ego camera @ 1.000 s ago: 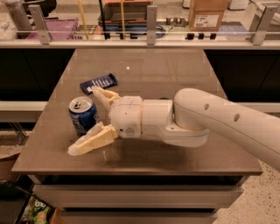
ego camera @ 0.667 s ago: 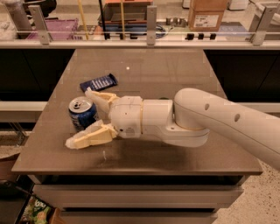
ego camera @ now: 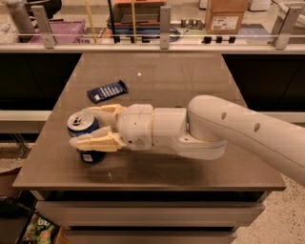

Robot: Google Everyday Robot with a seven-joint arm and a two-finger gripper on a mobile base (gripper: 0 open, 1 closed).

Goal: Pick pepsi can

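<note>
The pepsi can [ego camera: 77, 121], blue with a silver top and pull tab, stands upright near the left edge of the brown table [ego camera: 171, 76]. My gripper [ego camera: 80, 127] reaches in from the right on a thick white arm [ego camera: 228, 131]. Its two cream fingers are closing around the can. The far finger [ego camera: 102, 110] lies behind the can's top. The near finger [ego camera: 95, 141] crosses the front of the can and hides most of its side. The can's base [ego camera: 90, 156] still rests on the table.
A flat dark-blue snack bar wrapper [ego camera: 107, 91] lies on the table just behind the gripper. A rail with metal posts [ego camera: 165, 28] runs along the table's far edge, with boxes [ego camera: 224, 14] and clutter beyond. The table's left edge is close to the can.
The near finger has swung in from the front left and now presses across the can's side. The arm and can have shifted slightly.
</note>
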